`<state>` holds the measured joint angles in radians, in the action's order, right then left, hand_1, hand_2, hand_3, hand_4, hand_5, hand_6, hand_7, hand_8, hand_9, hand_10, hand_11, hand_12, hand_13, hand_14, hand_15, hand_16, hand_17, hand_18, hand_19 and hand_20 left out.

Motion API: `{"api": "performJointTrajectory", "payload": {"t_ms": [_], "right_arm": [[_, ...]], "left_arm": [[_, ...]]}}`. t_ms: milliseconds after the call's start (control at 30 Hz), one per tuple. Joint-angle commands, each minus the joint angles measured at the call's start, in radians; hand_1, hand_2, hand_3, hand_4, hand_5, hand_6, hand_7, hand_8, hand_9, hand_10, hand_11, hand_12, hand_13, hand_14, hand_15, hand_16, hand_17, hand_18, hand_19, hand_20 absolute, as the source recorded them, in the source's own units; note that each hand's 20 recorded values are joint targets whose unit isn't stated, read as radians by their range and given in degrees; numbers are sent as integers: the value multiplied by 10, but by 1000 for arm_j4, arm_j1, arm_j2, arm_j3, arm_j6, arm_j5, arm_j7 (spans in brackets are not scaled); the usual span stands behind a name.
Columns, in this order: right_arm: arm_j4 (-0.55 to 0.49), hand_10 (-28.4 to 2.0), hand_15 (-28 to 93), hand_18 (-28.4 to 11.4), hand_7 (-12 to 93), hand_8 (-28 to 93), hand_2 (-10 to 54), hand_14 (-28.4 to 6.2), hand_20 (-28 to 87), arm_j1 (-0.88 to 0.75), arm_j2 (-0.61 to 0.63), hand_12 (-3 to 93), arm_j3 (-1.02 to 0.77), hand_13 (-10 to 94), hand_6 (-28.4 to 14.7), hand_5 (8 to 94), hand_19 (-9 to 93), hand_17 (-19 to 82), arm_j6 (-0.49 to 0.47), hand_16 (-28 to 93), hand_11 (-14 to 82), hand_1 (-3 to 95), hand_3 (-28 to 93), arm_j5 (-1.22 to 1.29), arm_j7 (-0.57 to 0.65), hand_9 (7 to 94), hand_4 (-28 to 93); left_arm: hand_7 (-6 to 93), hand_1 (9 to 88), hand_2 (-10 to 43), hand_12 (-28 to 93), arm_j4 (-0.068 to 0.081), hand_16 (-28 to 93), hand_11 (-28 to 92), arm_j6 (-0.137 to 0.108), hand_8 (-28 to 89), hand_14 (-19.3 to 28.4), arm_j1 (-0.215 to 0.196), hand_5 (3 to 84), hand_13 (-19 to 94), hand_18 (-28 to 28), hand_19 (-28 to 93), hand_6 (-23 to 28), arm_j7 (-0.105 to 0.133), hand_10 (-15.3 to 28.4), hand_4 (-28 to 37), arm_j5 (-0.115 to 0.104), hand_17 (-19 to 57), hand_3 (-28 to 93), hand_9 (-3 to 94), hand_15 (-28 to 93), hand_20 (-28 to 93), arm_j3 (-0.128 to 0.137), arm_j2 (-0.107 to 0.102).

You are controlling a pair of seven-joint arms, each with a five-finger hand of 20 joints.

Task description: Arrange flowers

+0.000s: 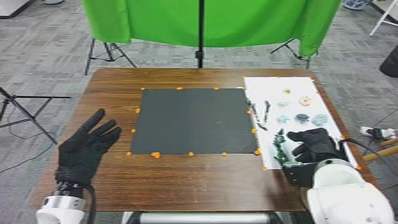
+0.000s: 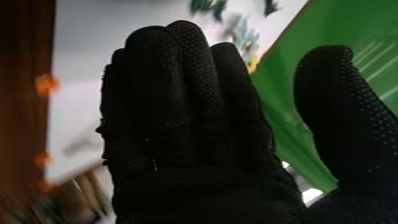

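My right hand [image 1: 311, 144] is over the near part of the white sheet [image 1: 315, 91], beside a green leafy stem [image 1: 280, 146]. In the right wrist view the hand [image 2: 182, 110] is part open, with the fingers bent together and the thumb held apart; green leaves [image 2: 206, 6] and a pale blue flower [image 2: 240, 31] lie beyond the fingertips. Two thin dark stems [image 1: 258, 115] rest near the sheet's inner edge. Farther right lie a dark blue flower [image 1: 302, 118], pale blue flowers [image 1: 320, 119] and a small yellow one [image 1: 305, 101]. My left hand [image 1: 87, 150] is open over the table's left side.
A dark grey mat [image 1: 194, 121] held by orange tape pieces covers the middle of the brown wooden table [image 1: 195, 190]. Behind the far edge hangs a green cloth [image 1: 160, 22] on black stands. A dark cable runs by the right arm.
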<state>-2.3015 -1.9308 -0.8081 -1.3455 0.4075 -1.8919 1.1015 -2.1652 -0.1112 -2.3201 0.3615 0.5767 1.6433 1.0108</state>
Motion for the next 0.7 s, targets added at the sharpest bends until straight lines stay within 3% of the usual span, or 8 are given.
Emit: {"api": "performJointTrajectory", "payload": {"t_ms": [33, 267, 300, 533, 633, 667, 700], "right_arm": [[40, -174, 659, -237, 166, -123, -26, -140, 29, 48, 32, 167, 97, 675, -63, 631, 896, 346, -144, 110, 388, 341, 754, -172, 54, 707, -246], [87, -174, 661, -239, 171, -123, -41, -141, 16, 153, 45, 168, 258, 682, -62, 647, 905, 353, -267, 115, 392, 350, 745, -294, 65, 712, -244], [93, -174, 661, -239, 172, -123, -42, -141, 14, 166, 48, 169, 278, 682, -62, 648, 906, 353, -280, 116, 392, 350, 743, -303, 61, 713, -244], [190, -171, 659, -239, 175, -122, -61, -139, 2, 279, 40, 172, 443, 689, -60, 657, 912, 360, -426, 120, 393, 356, 734, -366, 75, 718, -242], [232, -166, 664, -236, 193, -121, -78, -128, 2, 317, 27, 180, 511, 706, -56, 682, 922, 373, -461, 125, 413, 374, 726, -410, 86, 733, -242], [243, -163, 667, -234, 206, -122, -84, -123, 4, 325, 24, 184, 530, 714, -54, 694, 926, 381, -472, 129, 426, 383, 723, -420, 94, 736, -242], [256, -160, 670, -231, 225, -128, -91, -118, 9, 339, 21, 185, 549, 721, -52, 705, 930, 388, -481, 135, 441, 392, 722, -434, 95, 741, -243]], "left_arm": [[109, 219, 46, 100, 5, -84, 205, -7, -98, 281, -11, 358, 224, 274, 540, 74, 10, 201, -255, -13, -112, 825, 344, 479, 26, -1, -8], [112, 220, 46, 100, 3, -84, 206, 2, -98, 281, -18, 359, 224, 274, 541, 74, -6, 201, -254, 0, -112, 825, 345, 482, 25, 6, 12], [112, 220, 46, 100, 3, -84, 206, -6, -98, 281, -17, 359, 224, 274, 541, 74, 2, 201, -255, -9, -112, 824, 345, 483, 25, 1, 0], [113, 221, 45, 100, -2, -85, 207, -2, -99, 281, -20, 360, 225, 275, 543, 75, -11, 202, -256, 1, -112, 826, 346, 484, 24, 10, 14], [114, 223, 46, 100, -5, -85, 207, -7, -99, 282, -25, 360, 226, 275, 543, 75, -3, 202, -257, -4, -112, 825, 347, 484, 24, 10, 8], [113, 223, 46, 100, -5, -85, 207, -1, -99, 282, -22, 361, 226, 275, 544, 75, -14, 202, -257, 2, -112, 825, 348, 484, 23, 16, 17], [113, 223, 47, 101, -7, -85, 207, -7, -99, 282, -29, 361, 226, 275, 544, 75, -4, 202, -257, -2, -112, 824, 348, 485, 23, 14, 12]]}}
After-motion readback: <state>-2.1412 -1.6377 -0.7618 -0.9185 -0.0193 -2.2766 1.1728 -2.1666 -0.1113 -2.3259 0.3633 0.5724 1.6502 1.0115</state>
